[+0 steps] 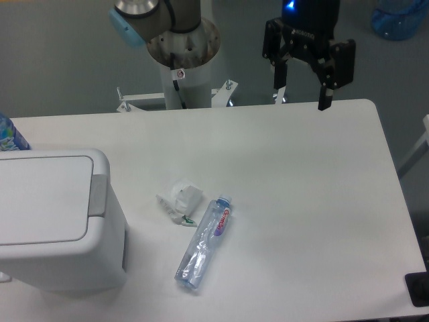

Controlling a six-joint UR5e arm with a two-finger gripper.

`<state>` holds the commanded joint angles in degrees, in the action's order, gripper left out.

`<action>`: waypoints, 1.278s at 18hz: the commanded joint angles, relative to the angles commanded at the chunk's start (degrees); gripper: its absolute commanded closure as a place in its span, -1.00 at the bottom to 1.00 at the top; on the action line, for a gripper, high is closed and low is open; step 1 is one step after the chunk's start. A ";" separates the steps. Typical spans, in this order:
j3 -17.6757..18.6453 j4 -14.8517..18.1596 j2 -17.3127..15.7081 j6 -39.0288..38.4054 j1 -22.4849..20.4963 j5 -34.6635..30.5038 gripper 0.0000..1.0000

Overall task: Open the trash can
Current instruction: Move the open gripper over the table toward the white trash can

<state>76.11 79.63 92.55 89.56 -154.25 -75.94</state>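
Poised above the far edge of the counter (301, 201), toward its far right corner, the tool (301, 96) hangs with its two fingers spread wide and nothing between them. The trash can (57, 221) sits at the opposite side, against the left edge near the front corner, its flat lid down and the grey push tab (98, 195) facing the middle of the counter. So the task looks unstarted, and the tool is well apart from the bin. Between them, near the counter's centre, lie a clear crushed bottle (204, 245) and a crumpled white wrapper (179, 199), the wrapper just beside the bottle's cap end and near the tab. A low diagonal crossing would likely sweep one of these along or push it against the bin. With the fingers this far apart, one tip could miss the narrow tab and land on the lid panel or the rim. A sideways push on the tab, rather than a downward one, might slide the light bin toward the left edge instead of releasing the lid.
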 joint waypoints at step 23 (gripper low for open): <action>2.90 -12.30 3.69 -50.88 14.76 0.88 -1.00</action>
<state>79.01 67.33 96.24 38.69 -139.49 -75.06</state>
